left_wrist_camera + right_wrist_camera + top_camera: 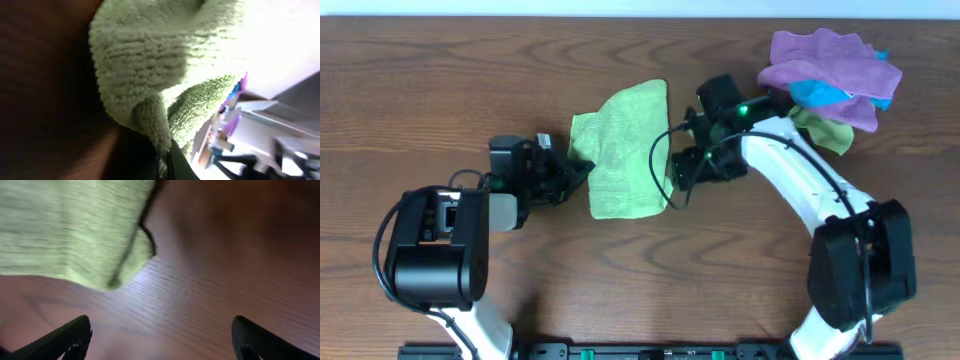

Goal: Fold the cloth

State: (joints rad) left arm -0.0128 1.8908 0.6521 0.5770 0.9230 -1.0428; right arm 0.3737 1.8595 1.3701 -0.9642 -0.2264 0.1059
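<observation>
Fingertips hide under the arms overhead; the cloth (pixel 625 150) lies mid-table, left gripper (pixel 572 172) at its left edge, right gripper (pixel 682 168) at its right. Left wrist: jaws clenched on a bunched cloth fold. Right wrist, blurred: jaws released, cloth apart, far-left.

Left arm (pixel 435 240): the dark base link sits low and the wrist reaches sideways to the left gripper (pixel 570 172). Its jaws are closed on an edge of the cloth (pixel 620 150), and the pinched fold bunches directly ahead of the jaws in the wrist view. Right arm (pixel 800 180): the white link arcs inward to the right gripper (pixel 678 170). Its jaws are spread wide and grasp nothing, with the dark fingers (pixel 65 341) at either side of the wrist view.
</observation>
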